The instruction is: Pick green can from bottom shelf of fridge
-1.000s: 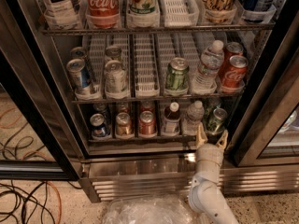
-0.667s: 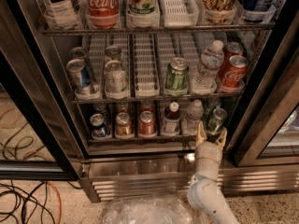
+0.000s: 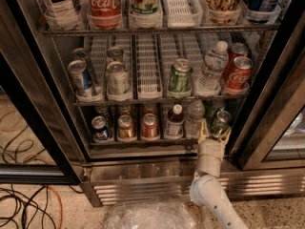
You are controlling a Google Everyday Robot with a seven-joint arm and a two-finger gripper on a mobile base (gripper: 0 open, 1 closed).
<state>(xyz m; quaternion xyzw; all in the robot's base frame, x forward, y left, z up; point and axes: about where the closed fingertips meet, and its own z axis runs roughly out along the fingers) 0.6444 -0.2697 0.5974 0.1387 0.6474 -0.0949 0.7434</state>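
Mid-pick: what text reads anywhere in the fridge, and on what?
"Coca-Cola": red container, top shelf; red can, right end of the middle shelf.
"TEA": white-labelled bottle, top left.
All other labels, including the green can at the pincer on the bottom shelf: too blurred to read.

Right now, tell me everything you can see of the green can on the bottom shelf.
The green can is small and dark green with a silver top, and looks to be metal. It stands upright at the front right end of the bottom shelf of the fridge, just right of a clear bottle. The tool is open in front of it, hiding its lower part. Whether they touch cannot be told.
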